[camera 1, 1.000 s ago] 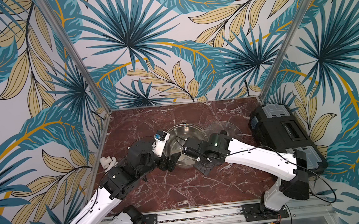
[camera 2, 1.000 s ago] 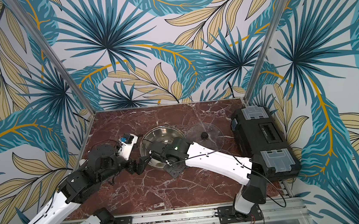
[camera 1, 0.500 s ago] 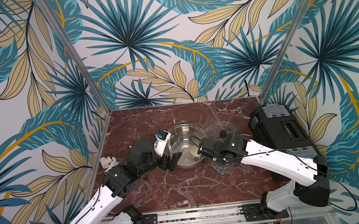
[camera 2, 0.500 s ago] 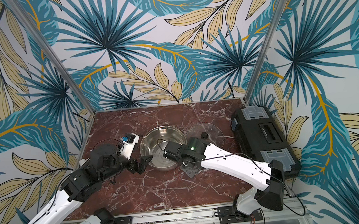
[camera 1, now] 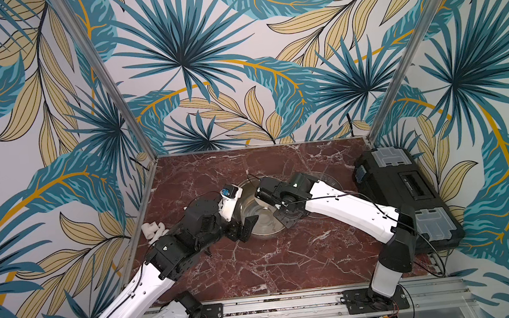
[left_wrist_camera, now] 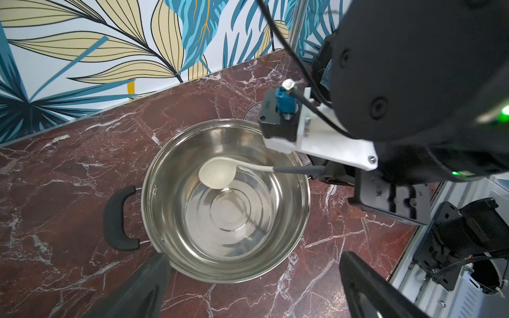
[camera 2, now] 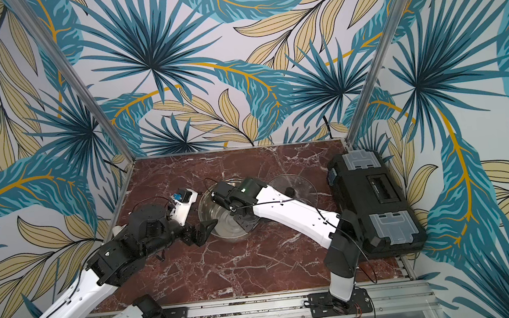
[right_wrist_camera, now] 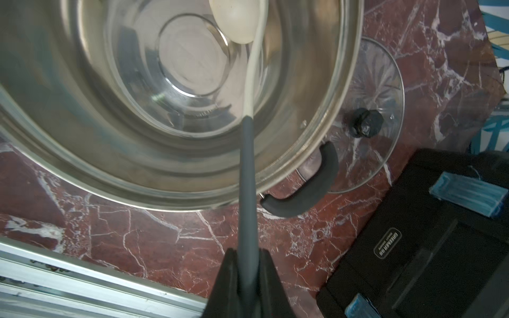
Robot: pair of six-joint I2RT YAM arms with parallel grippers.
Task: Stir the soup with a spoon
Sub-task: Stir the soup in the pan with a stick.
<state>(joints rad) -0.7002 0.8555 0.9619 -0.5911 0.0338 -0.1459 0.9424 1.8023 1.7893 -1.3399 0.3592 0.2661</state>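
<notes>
Spoon (left_wrist_camera: 217, 173) bowl now low inside the pot (left_wrist_camera: 225, 201), near the far wall; pot dry. Right gripper (right_wrist_camera: 246, 264), clamped on the grey handle, has swung back over the pot: stirring underway. Left gripper (left_wrist_camera: 248, 283) wide, empty, beside the pot.

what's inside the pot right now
Inside the pot, only the spoon: its cream bowl hangs over the bare shiny bottom, no soup visible. The right gripper clamps its grey handle. The arm hides part of the pot in both top views.
</notes>
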